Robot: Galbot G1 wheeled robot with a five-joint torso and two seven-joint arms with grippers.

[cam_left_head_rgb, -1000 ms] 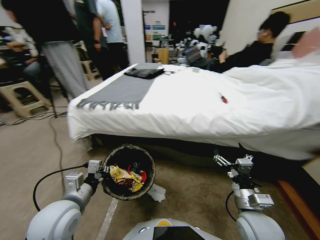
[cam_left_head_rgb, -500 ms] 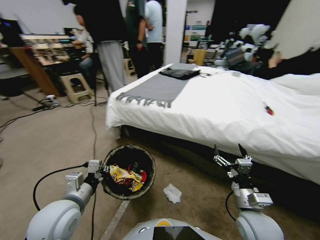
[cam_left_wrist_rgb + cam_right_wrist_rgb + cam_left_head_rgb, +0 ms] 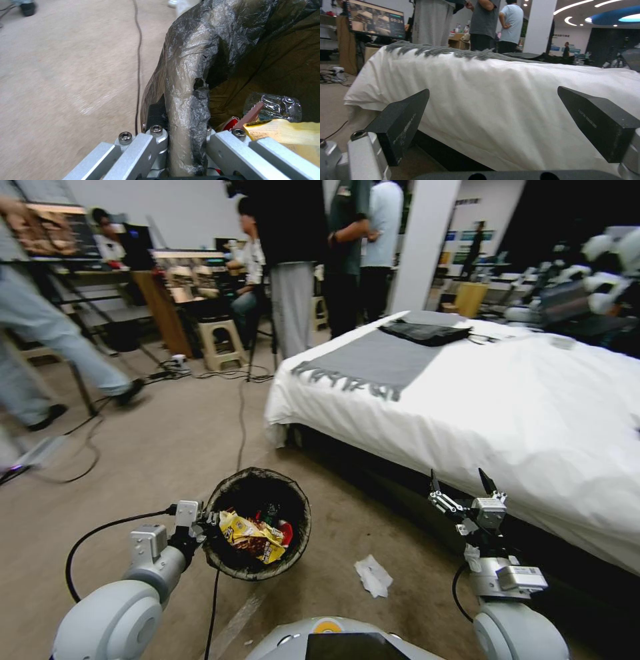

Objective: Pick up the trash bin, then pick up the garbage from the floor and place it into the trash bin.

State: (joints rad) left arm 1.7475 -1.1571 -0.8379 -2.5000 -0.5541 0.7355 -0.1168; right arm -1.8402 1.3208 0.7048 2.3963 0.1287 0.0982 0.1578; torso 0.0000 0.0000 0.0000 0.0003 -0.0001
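The trash bin (image 3: 257, 493), round with a dark bag liner over its rim, hangs above the floor at lower centre-left. My left gripper (image 3: 200, 521) is shut on its rim (image 3: 186, 105). Inside lie yellow snack wrappers (image 3: 250, 535), a red carton piece and clear plastic (image 3: 273, 107). One piece of garbage, a white tissue (image 3: 373, 575), lies on the carpet between the bin and my right arm. My right gripper (image 3: 460, 483) is held up at lower right, open, with nothing between its dark fingers (image 3: 403, 122), facing the bed's side.
A bed with a white sheet (image 3: 507, 413) and grey fringed throw (image 3: 380, 363) fills the right side; its dark base runs close to my right arm. Cables (image 3: 240, 407) cross the carpet. A plastic stool (image 3: 220, 343), desks and standing people are at the back left.
The whole view has swung left: the bed slid to the right and the red-handled tool left the picture. The tissue now lies further right. Both arms hold the same pose.
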